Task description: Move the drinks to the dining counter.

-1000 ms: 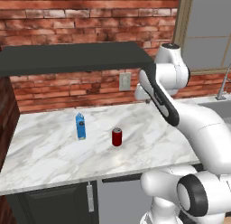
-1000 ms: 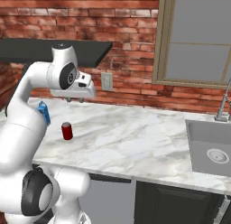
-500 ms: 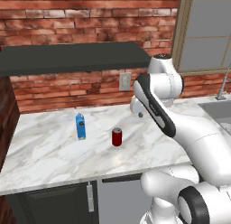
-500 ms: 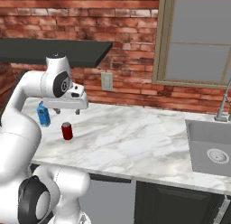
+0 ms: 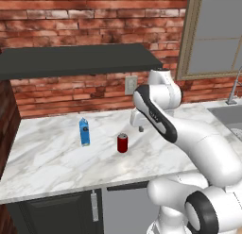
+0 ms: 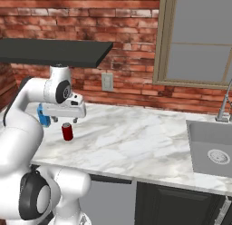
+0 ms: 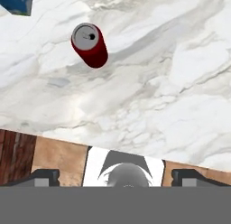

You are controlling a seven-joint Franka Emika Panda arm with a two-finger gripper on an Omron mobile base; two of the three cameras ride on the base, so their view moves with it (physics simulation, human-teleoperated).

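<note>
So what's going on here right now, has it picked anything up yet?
Not yet. The white arm's gripper hangs open and empty above the white-grey marble worktop, pointing down. The small dark-red can with a silver top stands upright on the marble, just to the side of the gripper. The slim blue carton with a gabled top stands a little farther off, apart from the can. Neither drink is being touched.
</note>
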